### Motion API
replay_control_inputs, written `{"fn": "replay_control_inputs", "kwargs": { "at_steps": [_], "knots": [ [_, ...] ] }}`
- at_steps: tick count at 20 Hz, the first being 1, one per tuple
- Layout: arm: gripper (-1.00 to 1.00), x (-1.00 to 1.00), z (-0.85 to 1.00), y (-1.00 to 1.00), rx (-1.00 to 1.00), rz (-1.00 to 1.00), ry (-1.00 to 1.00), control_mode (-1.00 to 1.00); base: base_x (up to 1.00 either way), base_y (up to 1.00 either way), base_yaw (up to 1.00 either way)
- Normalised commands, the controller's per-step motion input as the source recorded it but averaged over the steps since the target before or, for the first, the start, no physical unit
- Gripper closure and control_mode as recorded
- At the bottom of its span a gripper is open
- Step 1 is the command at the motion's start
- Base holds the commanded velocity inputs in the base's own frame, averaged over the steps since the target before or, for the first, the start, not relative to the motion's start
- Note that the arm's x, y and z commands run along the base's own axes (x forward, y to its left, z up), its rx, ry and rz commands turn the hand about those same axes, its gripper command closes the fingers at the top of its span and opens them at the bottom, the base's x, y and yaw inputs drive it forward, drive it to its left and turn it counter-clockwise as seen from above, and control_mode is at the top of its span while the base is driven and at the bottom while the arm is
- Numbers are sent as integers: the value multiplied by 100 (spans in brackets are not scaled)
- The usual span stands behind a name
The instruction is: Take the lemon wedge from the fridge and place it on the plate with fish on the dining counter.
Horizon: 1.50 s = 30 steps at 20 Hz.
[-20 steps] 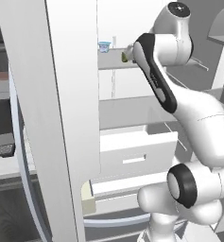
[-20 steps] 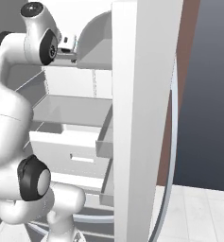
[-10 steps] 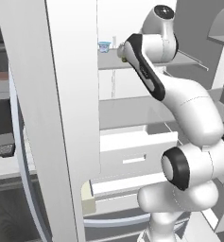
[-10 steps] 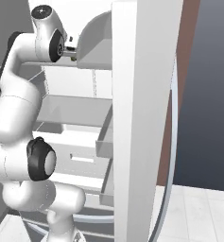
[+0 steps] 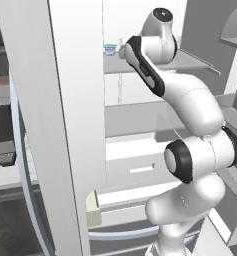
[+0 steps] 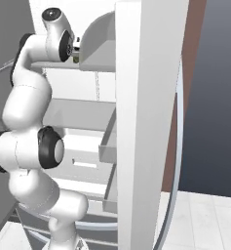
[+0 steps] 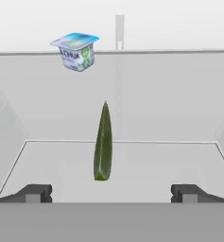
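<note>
Now, step: reach into the fridge (image 5: 65, 125) for the wedge (image 7: 103, 142), not yet grasped.
Wedge: on the shelf (image 7: 179, 104), mid-width, nearer its front edge, standing on its thin edge.
Cup (image 7: 77, 51): at the shelf's back edge, well apart.
Gripper (image 7: 111, 194): jaws wide apart, empty, wedge ahead between them.
Next: advance, then close on the thin sides.

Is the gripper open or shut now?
Open: the gripper has its fingertips far apart, the lemon wedge between and beyond them.
</note>
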Motion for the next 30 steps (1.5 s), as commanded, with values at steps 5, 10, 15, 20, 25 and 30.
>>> {"fn": "replay_control_inputs", "kwargs": {
  "at_steps": [5, 10, 15, 20, 25, 30],
  "knots": [
    [-100, 54, -16, 2, 0, 0, 0, -100, 0, 0, 0],
    [-100, 47, -6, 6, 0, 0, 0, -100, 0, 0, 0],
    [-100, 22, 0, 12, 0, 0, 0, -100, 0, 0, 0],
    [-100, 12, -1, 11, 0, 0, 0, -100, 0, 0, 0],
    [-100, 6, -2, 9, 0, 0, 0, -100, 0, 0, 0],
    [-100, -12, -1, 0, 0, 0, -7, -100, 0, 0, 0]
  ]
}}
